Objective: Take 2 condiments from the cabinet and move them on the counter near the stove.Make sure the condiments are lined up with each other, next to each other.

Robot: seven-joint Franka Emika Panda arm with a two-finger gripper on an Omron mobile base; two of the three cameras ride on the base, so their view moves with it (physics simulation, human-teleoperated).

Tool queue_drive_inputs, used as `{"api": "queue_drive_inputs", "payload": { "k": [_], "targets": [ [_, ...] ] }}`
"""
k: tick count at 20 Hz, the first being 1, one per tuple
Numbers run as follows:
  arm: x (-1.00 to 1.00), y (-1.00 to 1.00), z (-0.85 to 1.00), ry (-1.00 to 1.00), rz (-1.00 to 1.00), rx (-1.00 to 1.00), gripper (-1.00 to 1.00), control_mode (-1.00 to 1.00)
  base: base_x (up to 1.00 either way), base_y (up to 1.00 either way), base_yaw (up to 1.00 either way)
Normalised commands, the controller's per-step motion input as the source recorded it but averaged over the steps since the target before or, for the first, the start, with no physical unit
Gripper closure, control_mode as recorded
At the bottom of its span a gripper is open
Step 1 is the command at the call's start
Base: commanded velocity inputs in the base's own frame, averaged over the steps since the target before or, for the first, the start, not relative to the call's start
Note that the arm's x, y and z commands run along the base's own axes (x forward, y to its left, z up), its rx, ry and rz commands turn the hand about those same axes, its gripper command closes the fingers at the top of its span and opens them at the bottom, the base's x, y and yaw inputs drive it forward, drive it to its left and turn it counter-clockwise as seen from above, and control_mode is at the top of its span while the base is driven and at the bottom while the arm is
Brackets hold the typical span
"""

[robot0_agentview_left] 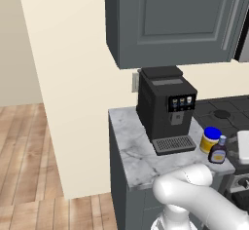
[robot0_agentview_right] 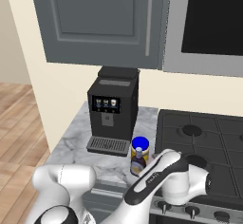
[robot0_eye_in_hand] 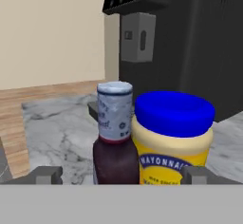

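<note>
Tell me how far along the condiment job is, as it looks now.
Nearly done, it seems. The yellow jar and the brown bottle both stand upright on the narrow counter, side by side, beside the stove. The cabinet door is shut. The hand is open around the bottle, gripping nothing. What's left: back the hand away without knocking either.

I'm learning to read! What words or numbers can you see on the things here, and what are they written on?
"MAYONNAISE", its last letters hidden by a finger tip: on the yellow jar.
Small print below that word: too blurred to read.
Writing on the brown bottle, on the pale wrap at its neck: too blurred to read.
Icons on the coffee machine screen: too small to read.
</note>
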Motion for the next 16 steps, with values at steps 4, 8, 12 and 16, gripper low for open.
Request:
{"api": "queue_drive_inputs", "payload": {
  "k": [4,8,12,16],
  "targets": [
    [-0.38,-0.08,0.29,-0.01,0.00,0.00,-1.00,-1.00,0.00,0.00,0.00],
    [-0.55,-0.02,0.47,-0.05,0.00,0.00,-1.00,-1.00,0.00,0.00,0.00],
    [-0.54,0.00,0.71,-0.02,0.00,0.00,-1.00,-1.00,0.00,0.00,0.00],
    [-0.37,0.04,0.81,0.00,-0.05,0.00,-1.00,-1.00,0.00,0.00,0.00]
  ]
}}
